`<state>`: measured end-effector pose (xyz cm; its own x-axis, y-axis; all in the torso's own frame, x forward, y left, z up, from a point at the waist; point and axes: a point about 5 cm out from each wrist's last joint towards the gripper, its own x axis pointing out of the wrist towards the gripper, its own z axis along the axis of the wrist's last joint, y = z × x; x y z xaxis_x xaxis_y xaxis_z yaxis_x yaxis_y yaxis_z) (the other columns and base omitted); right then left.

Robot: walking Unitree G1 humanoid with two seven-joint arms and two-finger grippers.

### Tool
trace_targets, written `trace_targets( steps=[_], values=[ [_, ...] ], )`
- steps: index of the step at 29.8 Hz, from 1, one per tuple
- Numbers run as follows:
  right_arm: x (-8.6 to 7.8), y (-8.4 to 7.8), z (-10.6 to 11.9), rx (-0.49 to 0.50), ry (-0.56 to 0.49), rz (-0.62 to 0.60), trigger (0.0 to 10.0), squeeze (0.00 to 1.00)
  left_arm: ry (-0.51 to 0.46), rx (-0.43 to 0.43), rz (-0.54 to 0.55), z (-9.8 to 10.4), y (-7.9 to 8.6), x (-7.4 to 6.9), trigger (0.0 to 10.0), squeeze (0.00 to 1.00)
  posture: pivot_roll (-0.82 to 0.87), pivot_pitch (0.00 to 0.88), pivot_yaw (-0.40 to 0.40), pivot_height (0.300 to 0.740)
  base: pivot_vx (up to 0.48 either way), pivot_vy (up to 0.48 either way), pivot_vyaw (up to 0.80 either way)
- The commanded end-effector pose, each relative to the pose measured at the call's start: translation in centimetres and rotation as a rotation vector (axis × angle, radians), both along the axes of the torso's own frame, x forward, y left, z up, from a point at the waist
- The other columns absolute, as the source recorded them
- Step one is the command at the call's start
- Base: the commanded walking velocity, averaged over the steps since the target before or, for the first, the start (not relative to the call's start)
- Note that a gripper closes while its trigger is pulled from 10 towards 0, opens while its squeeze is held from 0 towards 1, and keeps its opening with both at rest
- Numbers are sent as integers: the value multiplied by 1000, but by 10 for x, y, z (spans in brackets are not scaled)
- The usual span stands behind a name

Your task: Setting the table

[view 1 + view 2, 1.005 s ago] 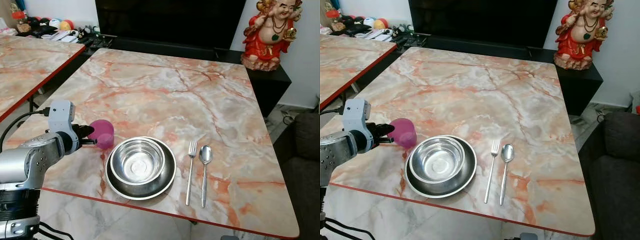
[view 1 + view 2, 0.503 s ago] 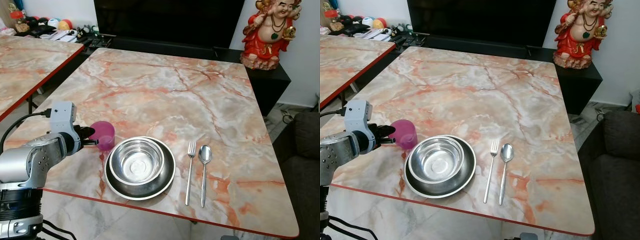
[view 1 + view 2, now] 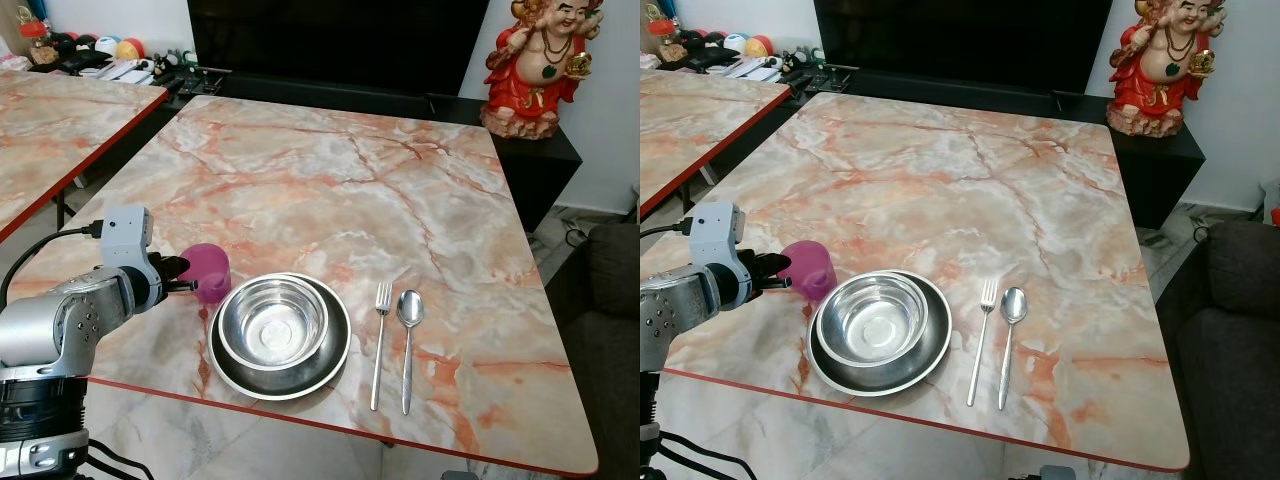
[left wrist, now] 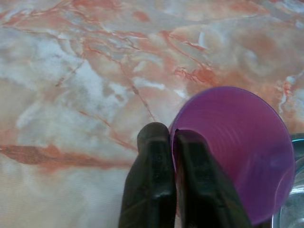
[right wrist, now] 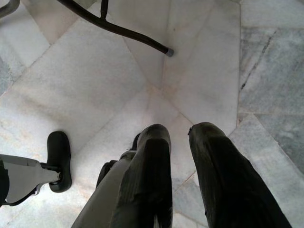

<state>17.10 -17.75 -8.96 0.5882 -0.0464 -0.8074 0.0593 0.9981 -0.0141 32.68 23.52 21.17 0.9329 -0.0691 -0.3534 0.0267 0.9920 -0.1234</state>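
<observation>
At the frame's lower left, a silver arm point(image 3: 60, 320) is showing a pale grey wrist block point(image 3: 125, 232), a black cable point(image 3: 40, 250) and black fingers point(image 4: 152, 190).

Even, soft indoor daylight, sharp head views, faint shadows, slightly blurred close-up wrist views.

Table's point(image 3: 330, 170) far half lies open; bowl point(image 3: 274, 322) crowds the cup point(image 3: 207, 270).

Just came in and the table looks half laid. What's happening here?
The left gripper pinches the rim of a purple cup standing on the table, just left of a steel bowl sitting in a plate. A fork and spoon lie to their right. The right arm hangs idle.
</observation>
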Motion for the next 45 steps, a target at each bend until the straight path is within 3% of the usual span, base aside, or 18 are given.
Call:
trace_targets(
  steps=[1,11,16,18,19,28,30,34,37,40,45],
  values=[
    [-8,-1,-4,1,29,-8,10000,0,-13,-4,5,6,-1,0,10000,725,167,121,-36,740,0,0,0],
    [-7,-1,-3,1,28,-7,10000,0,-25,-10,28,9,2,0,10000,761,166,121,-39,740,0,0,0],
    [-7,-1,-3,0,28,-6,10000,0,-45,-20,32,13,2,1,10000,702,167,122,-42,740,0,0,0],
    [-7,-1,-3,0,28,-5,10000,0,-67,-22,46,17,3,1,10000,502,167,122,-42,740,0,0,0],
    [-7,-1,-3,0,28,-5,10000,0,-71,-21,49,17,3,1,10000,0,167,122,-42,740,0,0,0],
    [-8,-3,-3,-3,30,-5,10000,0,-158,19,55,40,9,-7,10000,0,172,124,-46,740,0,0,0],
    [-8,-4,-3,-3,30,-3,10000,0,-245,54,33,53,9,-9,10000,0,173,123,-46,740,0,0,0],
    [-8,-4,-3,-4,30,-1,10000,0,-414,255,-41,73,2,-15,10000,0,177,123,-45,740,0,0,0],
    [-7,-3,-3,-5,29,2,10000,0,-543,417,-175,83,-15,-24,10000,0,179,122,-44,740,0,0,0],
    [-6,-1,-3,-4,26,-1,10000,0,-680,641,-295,73,-36,-33,10000,0,173,109,-33,740,0,0,0],
    [-6,0,-3,-1,21,-24,10000,0,-786,566,-129,64,-32,-39,10000,0,159,77,-14,740,0,0,0]
  ],
)
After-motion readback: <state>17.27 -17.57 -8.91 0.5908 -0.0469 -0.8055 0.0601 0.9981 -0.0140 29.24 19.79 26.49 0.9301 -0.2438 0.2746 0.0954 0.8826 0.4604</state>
